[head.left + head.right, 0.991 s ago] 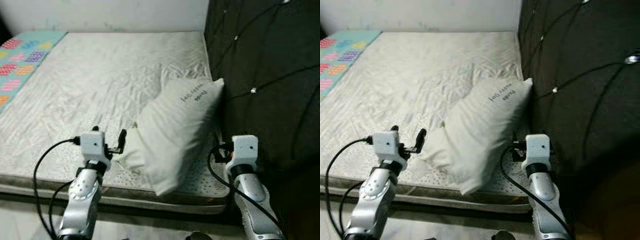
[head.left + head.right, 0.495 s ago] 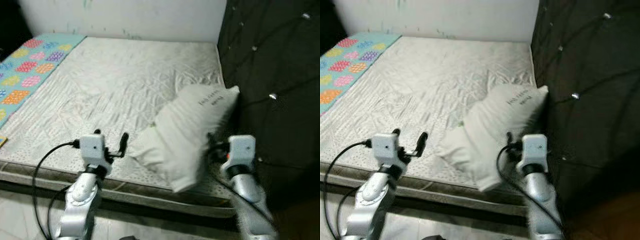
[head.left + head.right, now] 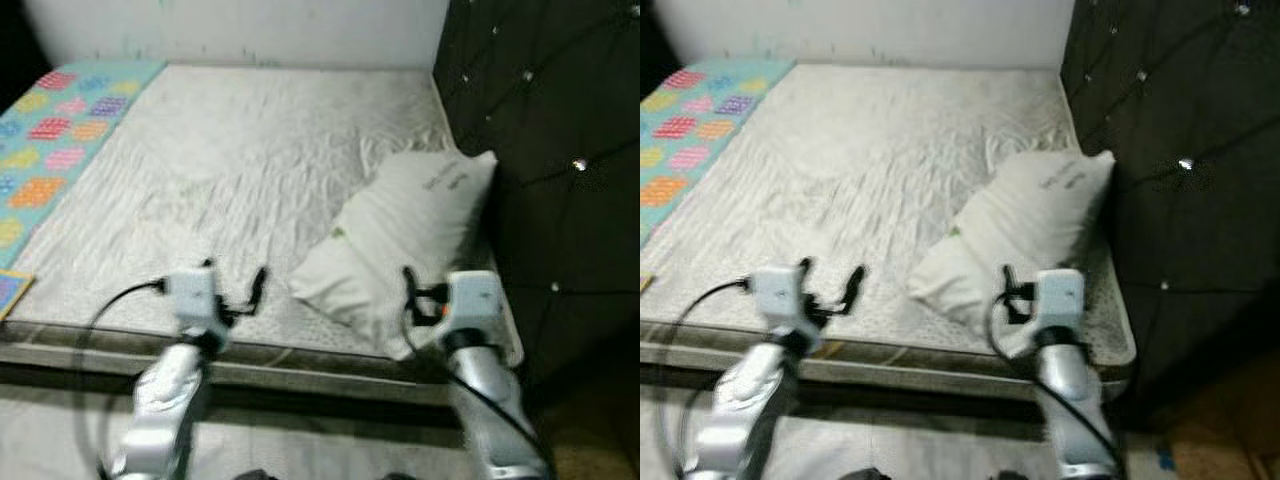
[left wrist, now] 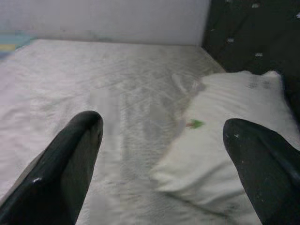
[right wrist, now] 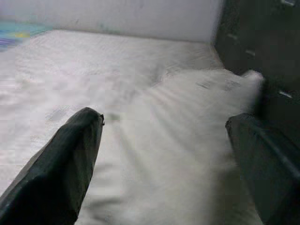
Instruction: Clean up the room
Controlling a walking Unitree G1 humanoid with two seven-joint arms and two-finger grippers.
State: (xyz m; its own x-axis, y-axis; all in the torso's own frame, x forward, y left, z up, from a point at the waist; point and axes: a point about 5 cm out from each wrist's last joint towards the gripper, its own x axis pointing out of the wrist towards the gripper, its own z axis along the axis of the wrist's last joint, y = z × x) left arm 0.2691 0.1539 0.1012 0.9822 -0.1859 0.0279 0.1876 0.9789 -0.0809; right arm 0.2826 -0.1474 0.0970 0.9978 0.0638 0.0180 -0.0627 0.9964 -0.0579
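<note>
Left eye view: a white pillow (image 3: 408, 238) was seen lying on the bed (image 3: 220, 170), its far end propped against the dark headboard (image 3: 560, 150) and its near corner close to the bed's edge. The step in hand was judged to be the tidying of the pillow, which was gripped by neither hand. The right hand (image 3: 409, 297) was held level just in front of the pillow's near corner, its fingers spread wide with the pillow framed between them in the right wrist view. The left hand (image 3: 236, 291) was held level over the bed's near edge, beside the pillow, likewise open. The next move was judged to call for both hands to be brought against the pillow so that it could be squared to the headboard.
</note>
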